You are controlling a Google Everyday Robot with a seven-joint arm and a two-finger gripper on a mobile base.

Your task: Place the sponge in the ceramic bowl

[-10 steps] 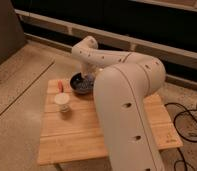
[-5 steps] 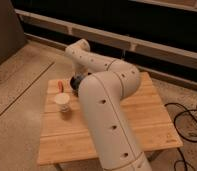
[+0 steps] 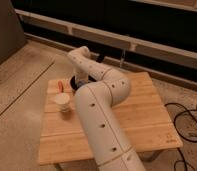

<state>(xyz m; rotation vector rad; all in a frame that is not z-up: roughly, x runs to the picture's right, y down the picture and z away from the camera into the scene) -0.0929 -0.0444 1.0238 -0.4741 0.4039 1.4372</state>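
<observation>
The camera view looks down from above on a pale wooden slatted surface [image 3: 142,107] that stands on a speckled floor [image 3: 22,75]. A thick white robot arm [image 3: 99,120] fills the middle. It rises from the lower edge, bends at a rounded elbow over the middle of the surface, runs back and to the left to a second joint, and then turns down toward the far left corner.

The end effector [image 3: 82,79] is at the tip of that last link. It hangs low over the ceramic bowl [image 3: 72,81], and the arm hides most of it. It is closed, but I cannot tell whether it is clamped on anything.

The ceramic bowl sits near the far left corner of the surface. Only a dark curved part of it shows to the left of the arm, and the rest is covered. The sponge cannot be made out, so its place cannot be told.

A small cream cup [image 3: 63,103] stands upright in front of the bowl, near the left edge and just beside the arm's lower link. A small orange-red object [image 3: 60,86] lies behind the cup, to the left of the bowl, and its kind is unclear.

Dark cables [image 3: 188,120] loop across the floor to the right of the surface. A pale ledge [image 3: 142,41] runs along a dark wall behind it.
</observation>
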